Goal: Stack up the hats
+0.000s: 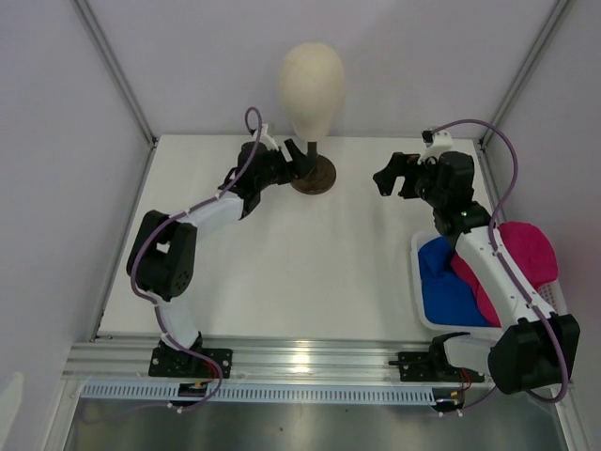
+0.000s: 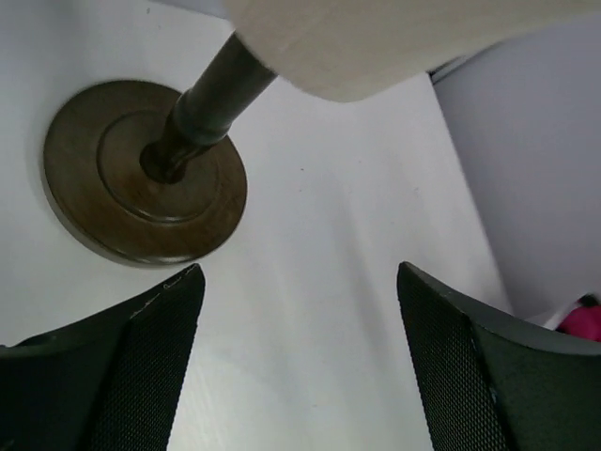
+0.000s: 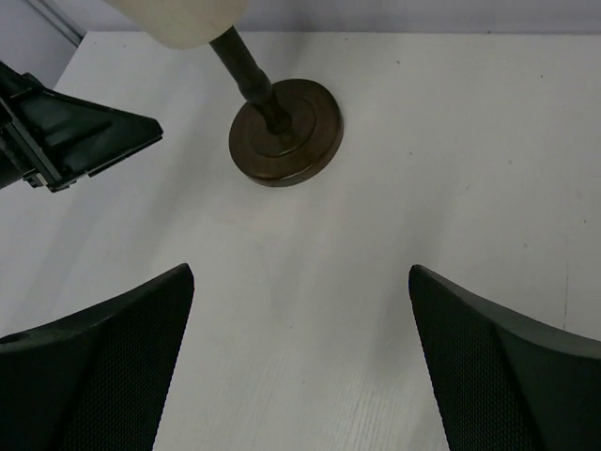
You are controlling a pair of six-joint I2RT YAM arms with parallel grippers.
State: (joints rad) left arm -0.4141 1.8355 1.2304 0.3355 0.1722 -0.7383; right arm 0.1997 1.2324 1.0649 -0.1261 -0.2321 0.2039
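The left gripper (image 1: pixel 299 156) has its jaws spread wide with nothing between them. It is held well above the table at the top centre of the overhead view, just beside the dark round stand (image 1: pixel 315 177), with the tips reaching toward the post. I cannot tell whether they touch it. The right gripper (image 1: pixel 386 178) is also wide open and empty. It hangs over bare table (image 1: pixel 310 272) to the right of the stand, well apart from it and facing it. In the right wrist view the stand lies above centre, and the other arm's dark finger pokes in from the upper left. Above the stand rises the cream mannequin head (image 1: pixel 312 85), bare, at the top of the overhead frame. The hats are far from both grippers, piled in the white basket (image 1: pixel 417 282) at the lower right. The blue hat (image 1: pixel 446 277) is crumpled on the left side and the pink hat (image 1: pixel 526 249) bulges on the right, the two pressed together. I cannot make out whether the blue is one hat or several. The right arm crosses over the basket and hides part of the pile.
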